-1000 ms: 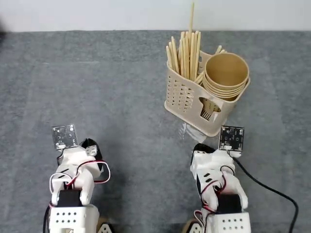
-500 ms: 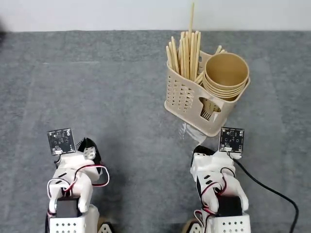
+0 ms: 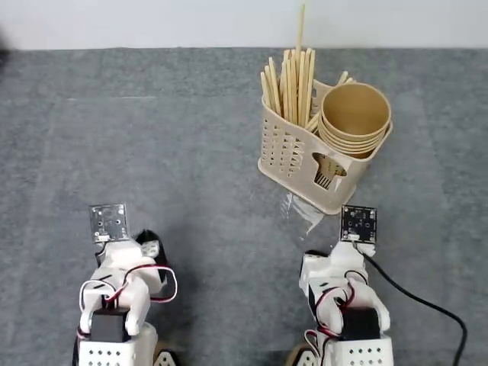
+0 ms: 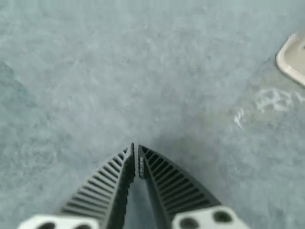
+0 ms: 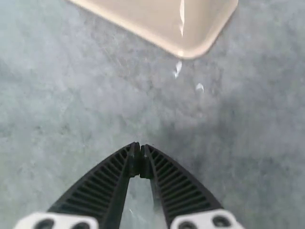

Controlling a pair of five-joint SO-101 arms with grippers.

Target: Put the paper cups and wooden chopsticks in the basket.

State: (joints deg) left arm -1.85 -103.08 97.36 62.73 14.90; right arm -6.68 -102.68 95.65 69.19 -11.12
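Pincers clenched, nothing held
Over the bench [image 3: 191, 137], the left pincer [image 4: 136, 160] and right pincer [image 5: 138, 160] hung empty; cups [image 3: 354, 114] and chopsticks [image 3: 293, 76] stood in the basket [image 3: 282, 149]. With the task seemingly done, parking well probably meant keeping the right arm clear of that basket

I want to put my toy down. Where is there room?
The mat left of the basket, beyond the left gripper, is bare. Crowded: the basket with chopsticks and cups, and the clear wrapper between it and the right gripper.
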